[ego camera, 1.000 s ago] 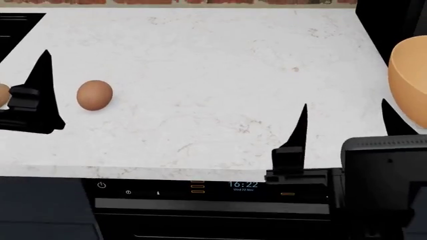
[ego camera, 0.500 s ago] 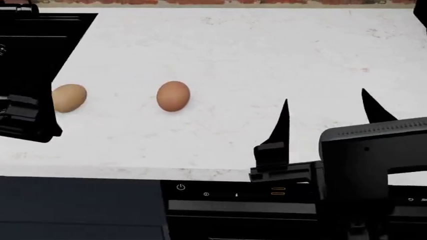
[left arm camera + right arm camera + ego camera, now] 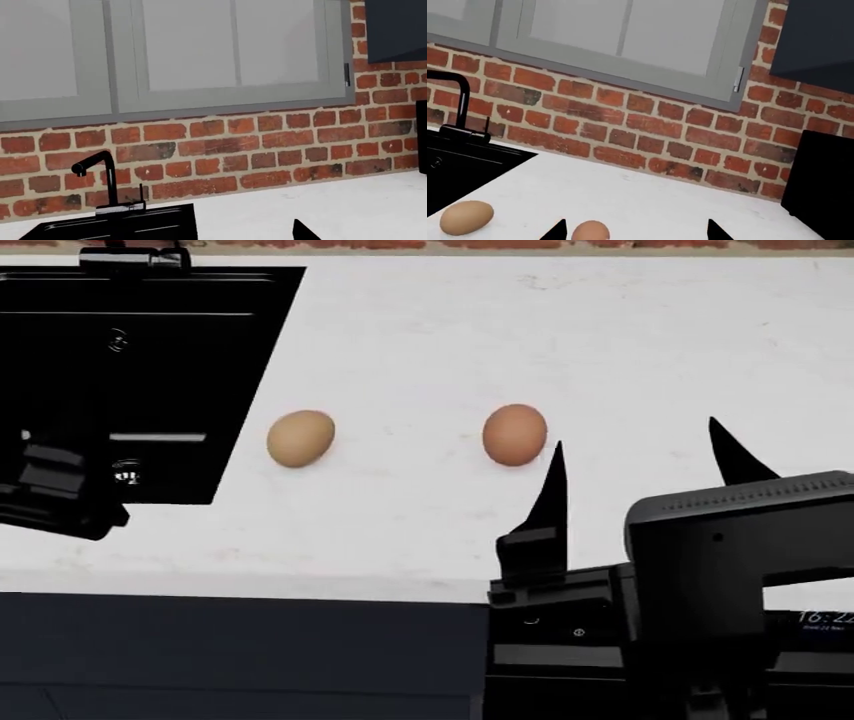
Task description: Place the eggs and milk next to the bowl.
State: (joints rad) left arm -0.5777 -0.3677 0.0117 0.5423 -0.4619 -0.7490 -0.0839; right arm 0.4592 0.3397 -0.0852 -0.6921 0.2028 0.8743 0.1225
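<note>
On the white speckled countertop (image 3: 400, 340) we see a lighter tan egg (image 3: 300, 438) beside the black sink (image 3: 134, 380) and a redder brown egg (image 3: 514, 434) just ahead of our right gripper (image 3: 638, 462), fingers spread wide. We cannot tell our left gripper's (image 3: 54, 490) state.

Two eggs lie on the white surface (image 3: 641, 350): one lighter tan egg (image 3: 300, 438) and one redder brown egg (image 3: 514, 434). One black sink (image 3: 134, 380) is set into the surface, with one black faucet (image 3: 100, 172) behind it. Two grippers show in the head view, the left gripper (image 3: 54, 495) and the right gripper (image 3: 641, 475). One brick wall (image 3: 267, 145) runs behind, with one row of grey cabinets (image 3: 173, 50) above it.
</note>
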